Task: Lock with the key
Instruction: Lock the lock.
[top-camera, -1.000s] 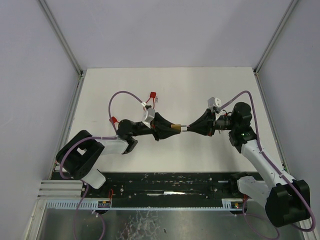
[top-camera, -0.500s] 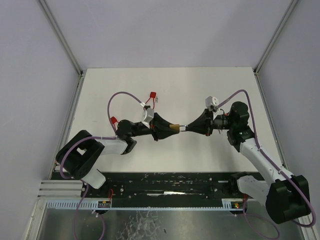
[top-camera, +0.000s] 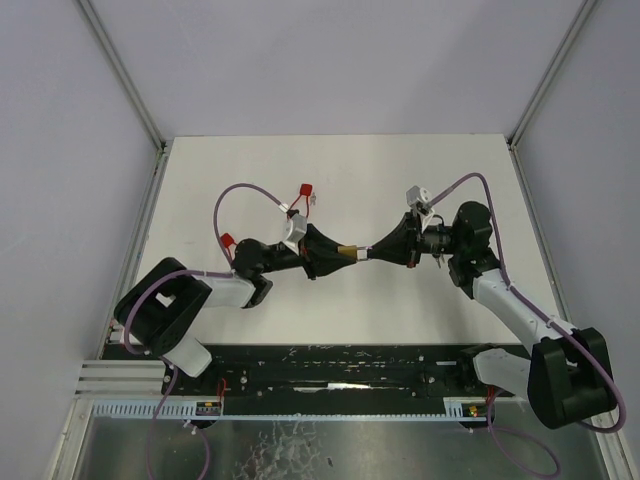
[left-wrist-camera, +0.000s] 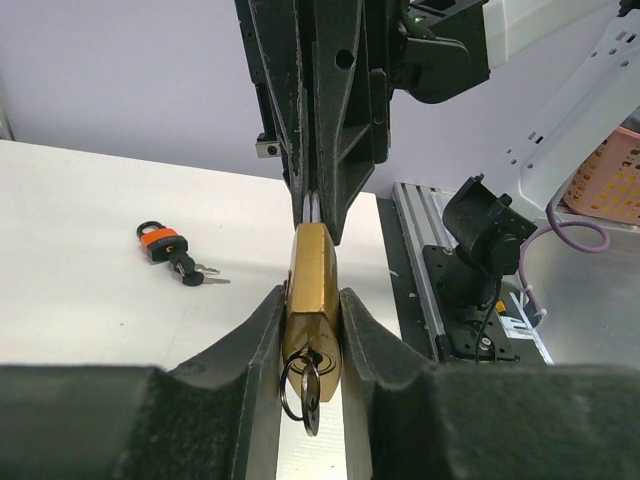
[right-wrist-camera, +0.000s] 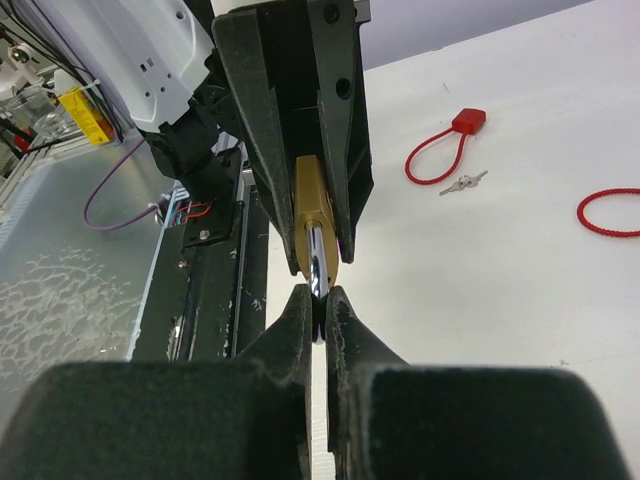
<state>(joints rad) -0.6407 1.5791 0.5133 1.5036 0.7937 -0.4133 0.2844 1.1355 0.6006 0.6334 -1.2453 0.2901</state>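
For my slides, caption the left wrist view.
Left gripper clamps a brass padlock while the right gripper pinches its shackle.

White tabletop (top-camera: 330, 180), matte, evenly lit, no hard shadows. Pale lavender walls (top-camera: 330, 60) on three sides. Aluminium corner posts (top-camera: 118, 70) rise from the far corners. Black mounting rail (top-camera: 340, 362) along the near edge, white slotted cable duct (top-camera: 300, 408) just beside it, scuffed steel sheet (top-camera: 330, 450) below. Pink basket (left-wrist-camera: 612, 190) off the table's edge.

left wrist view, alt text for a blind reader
A brass padlock is clamped in the left gripper, a key ring hanging from its near end, while the right gripper pinches its shackle. An orange padlock with keys lies on the white table at left.
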